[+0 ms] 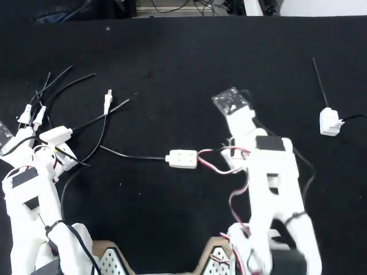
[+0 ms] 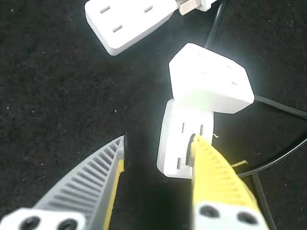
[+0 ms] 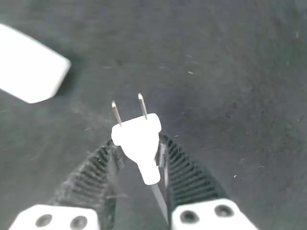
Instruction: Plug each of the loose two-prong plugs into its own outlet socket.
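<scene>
My right gripper [image 3: 137, 147] is shut on a white two-prong plug [image 3: 136, 130], whose prongs point away from the wrist over black cloth. A white block [image 3: 29, 72] lies off to one side of it. In the high view this gripper [image 1: 232, 104] hangs right of the table's middle, beside a white outlet block [image 1: 182, 158]. My left gripper [image 2: 158, 142] is open over a cluster of white outlet blocks: its yellow finger [image 2: 211, 167] overlaps a flat one with slots [image 2: 180, 129], a thicker one [image 2: 211, 81] lies just past it, and a third [image 2: 127, 19] farther on.
Loose white plugs on black cords lie at the far left [image 1: 26, 114], [image 1: 39, 118] and a little inward [image 1: 108, 100]. A white adapter [image 1: 329, 121] with a cord sits at the right edge. Black cords cross the left half of the black table [image 1: 172, 63].
</scene>
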Robot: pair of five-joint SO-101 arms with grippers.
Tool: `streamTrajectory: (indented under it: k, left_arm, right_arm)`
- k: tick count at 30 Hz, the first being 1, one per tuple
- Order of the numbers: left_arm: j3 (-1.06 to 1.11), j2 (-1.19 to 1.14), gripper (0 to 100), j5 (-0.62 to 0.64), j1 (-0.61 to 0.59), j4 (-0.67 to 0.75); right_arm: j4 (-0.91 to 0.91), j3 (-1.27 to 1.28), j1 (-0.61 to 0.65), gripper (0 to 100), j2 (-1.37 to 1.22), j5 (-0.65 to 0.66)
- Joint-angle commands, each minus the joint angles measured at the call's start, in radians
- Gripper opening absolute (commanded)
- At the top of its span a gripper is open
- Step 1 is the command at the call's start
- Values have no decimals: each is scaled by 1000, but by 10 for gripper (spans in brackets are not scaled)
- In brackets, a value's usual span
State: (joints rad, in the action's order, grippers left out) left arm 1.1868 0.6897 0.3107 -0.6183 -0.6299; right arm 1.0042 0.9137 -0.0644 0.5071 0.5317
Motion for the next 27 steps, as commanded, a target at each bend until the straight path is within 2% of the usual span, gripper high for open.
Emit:
streamTrajectory:
  k: [1, 6, 11, 17, 22, 27]
  left_arm:
    - [-2, 9, 216, 8, -10, 15]
    - [-2, 9, 216, 8, -10, 15]
    - [-2, 9, 216, 8, -8, 15]
    - [-2, 9, 216, 8, -8, 15]
    - [-2, 9, 216, 8, -5, 15]
    - [-2, 9, 216, 8, -5, 15]
  right_arm:
    - [-155, -15, -26, 80, -186, -6]
    - [-89, -151, -43, 202, -326, -12]
    - [34, -297, -98, 191, -354, -6]
    - [-61, -254, -104, 191, -374, -5]
    - [-83, -194, -58, 191, -437, 61]
    - [-80, -170, 18, 191, -470, 64]
